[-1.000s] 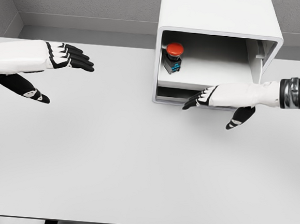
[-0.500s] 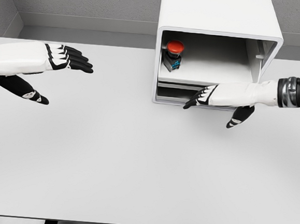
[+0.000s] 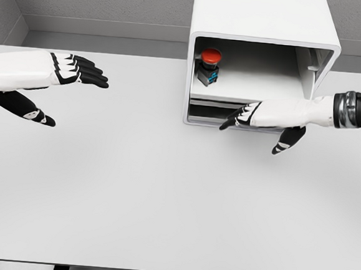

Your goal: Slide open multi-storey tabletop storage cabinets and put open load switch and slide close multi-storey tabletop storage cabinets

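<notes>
Head view: a white cabinet stands at the far middle-right of the pale grey table, its front open toward the camera. On the upper shelf, at the left end, sits the switch, a dark body with blue markings and a red round cap, upright and close to the cabinet's left wall. Below the shelf a low dark slot shows.

The right hand reaches in from the right, flat and extended, its dark fingertips at the lower front edge of the cabinet, thumb hanging below; it grasps nothing, and contact with the edge cannot be told.

The left hand hovers over the table's left end, well apart from the cabinet, fingers straight and together, thumb spread downward, empty.
</notes>
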Action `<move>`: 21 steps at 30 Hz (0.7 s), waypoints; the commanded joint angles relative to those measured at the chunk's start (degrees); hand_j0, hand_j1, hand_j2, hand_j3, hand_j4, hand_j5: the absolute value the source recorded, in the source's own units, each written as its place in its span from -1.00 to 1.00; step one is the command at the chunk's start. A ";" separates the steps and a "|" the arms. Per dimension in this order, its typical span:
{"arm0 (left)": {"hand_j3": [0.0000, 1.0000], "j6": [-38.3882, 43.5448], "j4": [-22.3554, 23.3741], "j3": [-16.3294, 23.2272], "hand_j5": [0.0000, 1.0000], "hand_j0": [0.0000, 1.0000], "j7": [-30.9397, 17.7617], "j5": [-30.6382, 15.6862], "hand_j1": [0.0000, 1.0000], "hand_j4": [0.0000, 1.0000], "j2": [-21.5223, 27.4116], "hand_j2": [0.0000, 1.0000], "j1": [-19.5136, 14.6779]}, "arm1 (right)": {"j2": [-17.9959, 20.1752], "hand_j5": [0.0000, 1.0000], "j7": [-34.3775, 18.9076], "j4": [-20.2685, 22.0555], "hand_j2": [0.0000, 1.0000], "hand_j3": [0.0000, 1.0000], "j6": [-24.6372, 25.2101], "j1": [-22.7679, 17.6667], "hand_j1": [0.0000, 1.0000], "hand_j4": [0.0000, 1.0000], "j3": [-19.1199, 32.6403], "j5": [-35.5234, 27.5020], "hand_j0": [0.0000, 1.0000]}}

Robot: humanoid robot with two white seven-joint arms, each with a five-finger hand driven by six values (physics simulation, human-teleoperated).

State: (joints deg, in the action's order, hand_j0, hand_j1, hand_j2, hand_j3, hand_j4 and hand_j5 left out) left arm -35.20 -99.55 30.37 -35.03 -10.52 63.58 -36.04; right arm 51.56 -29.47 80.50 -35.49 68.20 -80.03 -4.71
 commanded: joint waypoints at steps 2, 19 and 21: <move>1.00 0.20 -0.03 -0.49 1.00 1.00 0.03 -0.47 1.00 1.00 0.14 1.00 0.09 | -0.15 1.00 0.64 -1.84 1.00 1.00 0.49 0.09 1.00 1.00 0.49 2.25 1.00; 1.00 0.20 -0.03 -0.58 1.00 1.00 0.03 -0.47 1.00 1.00 0.22 1.00 0.44 | -2.78 1.00 0.47 -1.76 1.00 1.00 0.49 1.32 1.00 1.00 -0.04 4.54 1.00; 1.00 0.20 0.06 -0.58 1.00 1.00 0.03 -0.47 1.00 1.00 0.23 1.00 0.44 | -2.17 1.00 0.47 4.83 1.00 1.00 0.49 1.32 1.00 1.00 -0.21 5.68 1.00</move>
State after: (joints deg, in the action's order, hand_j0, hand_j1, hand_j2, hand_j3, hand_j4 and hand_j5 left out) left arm -35.17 -99.58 29.79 -35.03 -10.64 63.77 -35.60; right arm 49.31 -29.08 80.73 -34.95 69.52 -79.98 -0.15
